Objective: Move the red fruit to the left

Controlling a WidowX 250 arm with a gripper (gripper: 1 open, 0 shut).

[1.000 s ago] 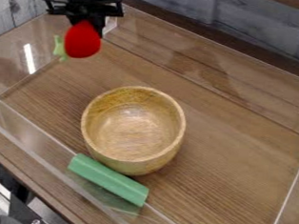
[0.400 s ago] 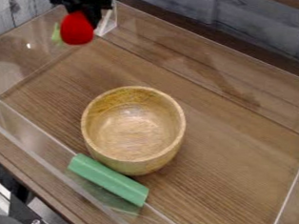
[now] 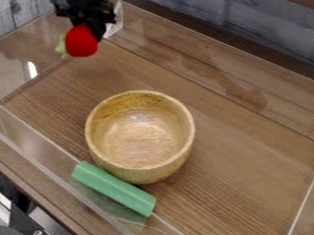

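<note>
The red fruit (image 3: 81, 42) is a small bright red rounded toy hanging in the air at the upper left, above the far left part of the wooden table. My gripper (image 3: 81, 27) reaches down from the top edge and is shut on the red fruit, its dark fingers clamped on the fruit's upper part. The fruit is held clear of the table surface, well behind and to the left of the wooden bowl (image 3: 141, 135).
A green rectangular block (image 3: 113, 188) lies at the bowl's near side, by the front edge. Clear plastic walls (image 3: 298, 213) ring the wooden table (image 3: 240, 115).
The gripper with the red fruit rose and shifted slightly left, then came back down a little. The bowl and block have not moved.
</note>
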